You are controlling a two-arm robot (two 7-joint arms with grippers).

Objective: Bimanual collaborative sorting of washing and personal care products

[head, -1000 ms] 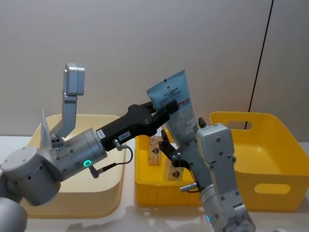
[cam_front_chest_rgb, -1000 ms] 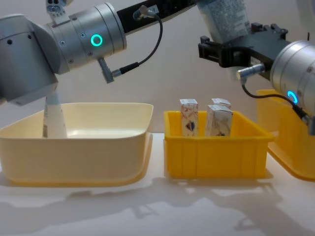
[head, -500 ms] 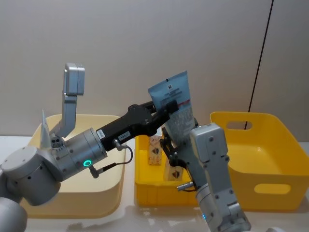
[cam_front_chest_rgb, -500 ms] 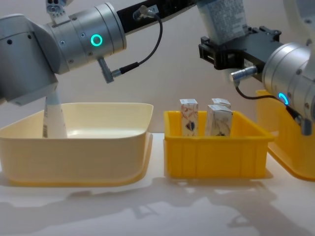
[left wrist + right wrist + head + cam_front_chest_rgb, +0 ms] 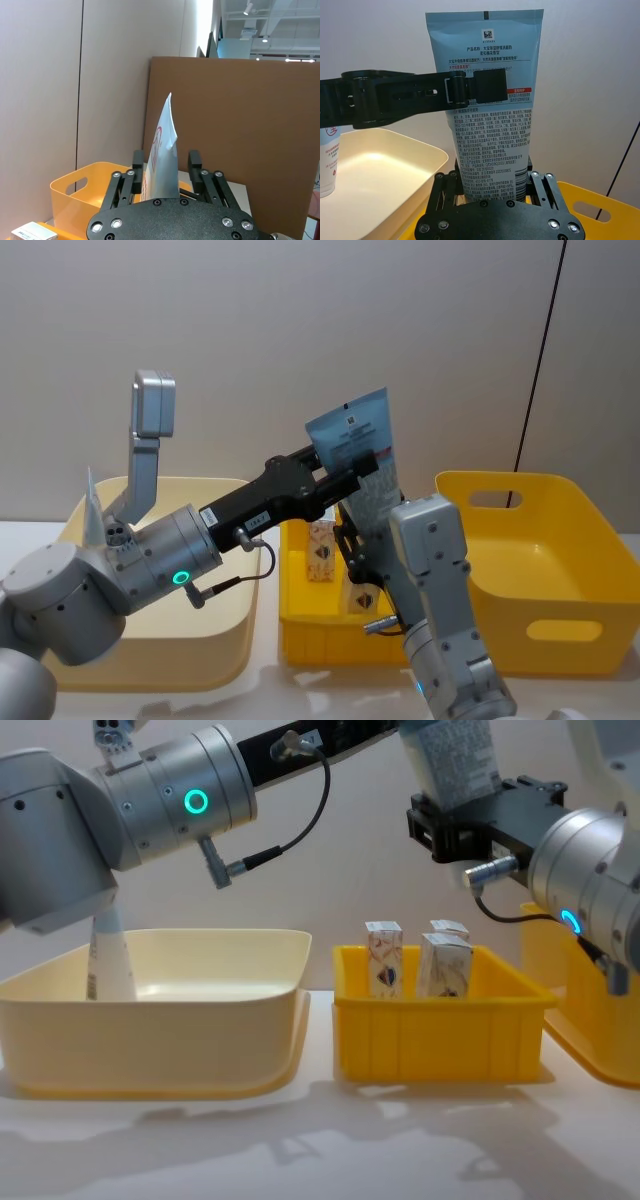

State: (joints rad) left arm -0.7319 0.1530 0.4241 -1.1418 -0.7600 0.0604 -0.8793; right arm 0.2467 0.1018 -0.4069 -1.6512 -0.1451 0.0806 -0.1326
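A pale blue squeeze tube (image 5: 355, 425) hangs upright in the air above the small yellow bin (image 5: 440, 1040), crimped end up. My left gripper (image 5: 362, 458) reaches in from the left and is open around the tube about halfway up. Under it, my right gripper (image 5: 470, 815) has the tube's (image 5: 455, 760) lower end inside it. Three printed white cartons (image 5: 384, 958) (image 5: 445, 965) stand upright in the small yellow bin. Another tube (image 5: 108, 955) leans in the cream bin (image 5: 150, 1050).
The cream bin is on the left, the small yellow bin in the middle and a large yellow bin (image 5: 560, 570) with handle slots on the right. All three stand on a white table before a plain wall. Both arms cross above the middle bin.
My right arm has shifted left and closer under the tube. The tube and my left gripper have hardly moved.
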